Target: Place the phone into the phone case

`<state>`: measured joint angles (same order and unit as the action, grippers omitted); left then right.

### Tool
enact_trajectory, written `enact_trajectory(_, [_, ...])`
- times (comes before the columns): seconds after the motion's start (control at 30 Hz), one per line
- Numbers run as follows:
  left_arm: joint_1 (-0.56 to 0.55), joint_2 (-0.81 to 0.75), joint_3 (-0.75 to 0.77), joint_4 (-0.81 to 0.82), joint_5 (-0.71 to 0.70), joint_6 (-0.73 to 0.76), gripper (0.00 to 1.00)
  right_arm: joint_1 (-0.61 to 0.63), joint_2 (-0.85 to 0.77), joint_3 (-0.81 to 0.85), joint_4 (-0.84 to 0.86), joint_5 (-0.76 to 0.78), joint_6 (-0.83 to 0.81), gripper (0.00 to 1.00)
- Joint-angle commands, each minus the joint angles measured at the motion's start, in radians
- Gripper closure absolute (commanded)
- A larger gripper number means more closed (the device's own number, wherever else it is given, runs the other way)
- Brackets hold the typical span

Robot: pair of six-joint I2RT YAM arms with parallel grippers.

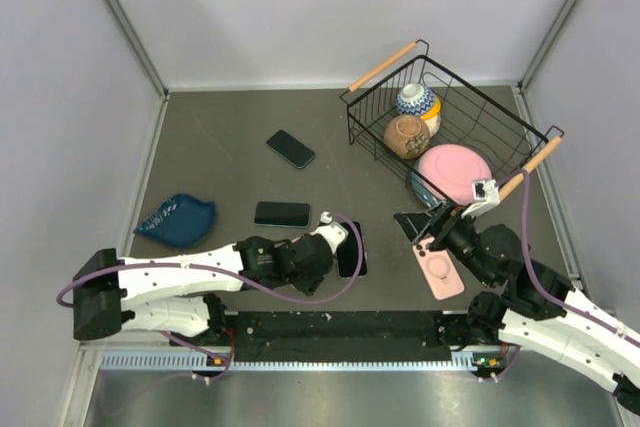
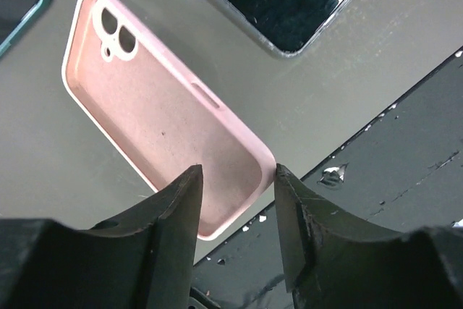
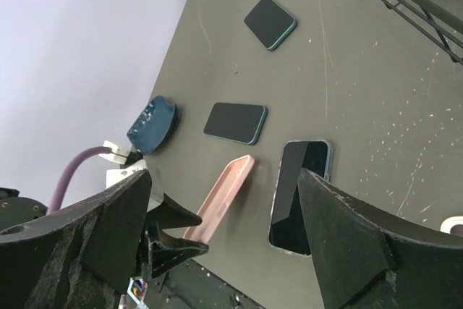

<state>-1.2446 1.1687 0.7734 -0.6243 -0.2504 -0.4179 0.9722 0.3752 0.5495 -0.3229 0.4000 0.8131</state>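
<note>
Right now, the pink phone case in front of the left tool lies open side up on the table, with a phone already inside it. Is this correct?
Not quite: the pink phone case is empty. The left wrist view shows its bare lining and camera cut-outs. It does lie open side up on the table in front of the left tool.

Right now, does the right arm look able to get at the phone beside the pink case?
Probably yes: the phone lies flat and uncovered before the open right fingers, apart from the pink case.
</note>
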Motion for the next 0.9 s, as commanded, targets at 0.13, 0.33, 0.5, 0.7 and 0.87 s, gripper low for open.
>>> enact_trajectory(0.13, [0.0,-0.041,-0.022,0.069,-0.038,-0.13,0.34,-0.003,-0.012,0.004,0.016,0.017,0.006,0.17])
enact_trajectory(0.33, [0.017,-0.053,0.006,0.04,-0.16,-0.22,0.19,-0.004,-0.013,0.001,0.016,0.01,0.009,0.16])
enact_trajectory(0.5, [0.236,-0.075,0.033,-0.008,-0.178,-0.291,0.12,-0.003,-0.013,0.003,0.018,0.0,0.003,0.16])
enact_trajectory(0.7, [0.575,-0.148,0.024,0.087,-0.078,-0.234,0.08,-0.003,-0.013,0.006,0.016,-0.024,-0.003,0.16])
enact_trajectory(0.87, [0.718,-0.046,0.128,0.106,0.002,-0.027,0.08,-0.003,-0.012,0.004,0.016,-0.03,-0.009,0.16])
